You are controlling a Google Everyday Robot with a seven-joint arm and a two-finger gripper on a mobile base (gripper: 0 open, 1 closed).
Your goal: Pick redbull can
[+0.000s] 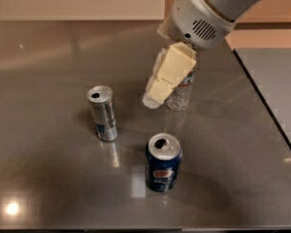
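Camera view: redbull can [103, 113] stands upright on bench [48, 57], left of centre. Pincer [154, 97] hangs w/ tip low over bench, right of that can & apart from it, partly covering water bottle [182, 94]; open or closed, can't tell. Pepsi can [163, 163] stands nearer the front edge.

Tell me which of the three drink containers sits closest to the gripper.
The clear water bottle: the gripper hangs just left of it, overlapping it in view, while the silver redbull can and blue Pepsi can stand apart.
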